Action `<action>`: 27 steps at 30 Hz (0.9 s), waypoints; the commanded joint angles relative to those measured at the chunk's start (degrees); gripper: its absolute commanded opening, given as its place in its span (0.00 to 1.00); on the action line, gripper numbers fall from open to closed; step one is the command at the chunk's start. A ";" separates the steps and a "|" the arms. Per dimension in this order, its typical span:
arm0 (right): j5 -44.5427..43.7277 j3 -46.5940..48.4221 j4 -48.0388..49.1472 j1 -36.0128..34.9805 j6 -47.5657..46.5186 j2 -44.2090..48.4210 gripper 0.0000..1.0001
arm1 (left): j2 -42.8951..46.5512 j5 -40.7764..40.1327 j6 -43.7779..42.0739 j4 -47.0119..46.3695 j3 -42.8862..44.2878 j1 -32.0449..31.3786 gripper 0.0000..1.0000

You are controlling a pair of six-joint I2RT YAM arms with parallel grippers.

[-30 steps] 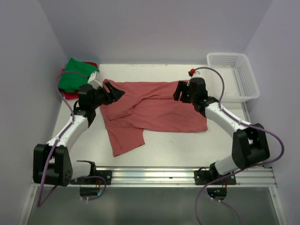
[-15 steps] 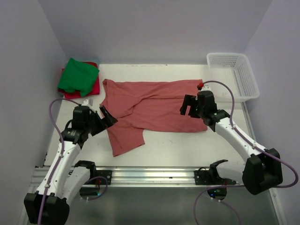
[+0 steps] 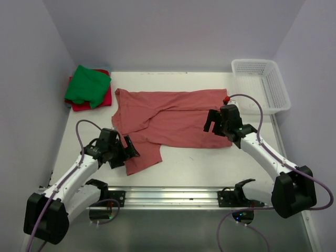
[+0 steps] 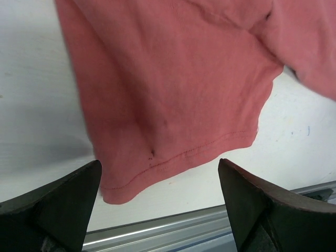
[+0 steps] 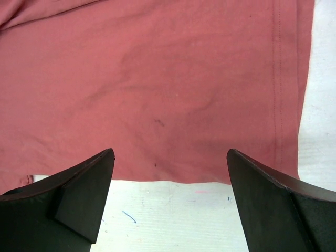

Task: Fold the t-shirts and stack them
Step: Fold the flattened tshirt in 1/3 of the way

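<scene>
**Both grippers spread wide over the brick-red tee, nothing in either**

In the far-left corner of the desk I see the green tee [image 3: 86, 85] lying crumpled on top of the red-pink tee [image 3: 103, 98]. The red-pink one shows only as a strip along the green one's near and right sides. Both are well apart from my arms.

My left gripper [image 3: 129, 148] is close to the near edge, left of centre, at the flap of the brick-red tee [image 3: 176, 118] that reaches toward me. Its jaws are spread wide and hold nothing. In the left wrist view the flap's stitched hem curves between the two fingers [image 4: 58, 205]. Bare white desk [image 4: 31, 105] lies on either side, and the metal rail [image 4: 173, 227] of the near edge is just past the hem. I cannot tell whether the tips touch the cloth.

The brick-red tee lies across the middle of the desk, closer to the far edge. It is wrinkled, with cloth lapped over itself in its left half.

My right gripper [image 3: 211, 121] is at the tee's right end, right of centre. Its jaws are also wide apart and empty. The right wrist view shows the tee's near edge running between the fingers [image 5: 79, 194], with the stitched side hem on the right.

The white mesh basket [image 3: 270, 89] stands in the far-right corner, apart from the tee.
</scene>
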State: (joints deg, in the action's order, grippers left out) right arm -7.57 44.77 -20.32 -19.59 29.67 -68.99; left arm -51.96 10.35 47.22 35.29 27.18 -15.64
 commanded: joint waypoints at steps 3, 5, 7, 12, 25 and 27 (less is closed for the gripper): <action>-2.89 0.66 -0.43 -0.27 0.48 0.53 0.92 | -3.14 -3.05 4.46 -3.12 -0.55 -6.15 0.95; -0.35 1.01 0.53 -0.09 0.13 -0.52 0.92 | -3.32 -3.75 4.55 -3.65 -0.11 -6.86 0.94; 2.02 1.37 0.98 -0.09 -0.23 -2.01 0.92 | -3.49 -4.81 4.46 -3.38 0.42 -7.21 0.94; 11.52 1.19 7.13 -0.18 -1.55 -3.25 0.91 | -2.53 -13.05 0.86 -4.25 8.49 -7.83 0.93; 31.71 4.35 18.55 -0.18 0.04 -16.60 0.00 | -34.33 -17.36 -18.65 -31.24 28.71 -7.48 0.00; 34.89 7.51 21.79 -0.53 1.26 -19.94 0.00 | -38.54 -18.87 -19.27 -31.86 31.00 -7.39 0.00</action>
State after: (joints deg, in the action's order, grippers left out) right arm 17.76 47.05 -6.63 -19.70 29.43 -85.93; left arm -86.74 -5.17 32.67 9.32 54.22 -23.07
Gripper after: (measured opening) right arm 0.010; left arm 0.009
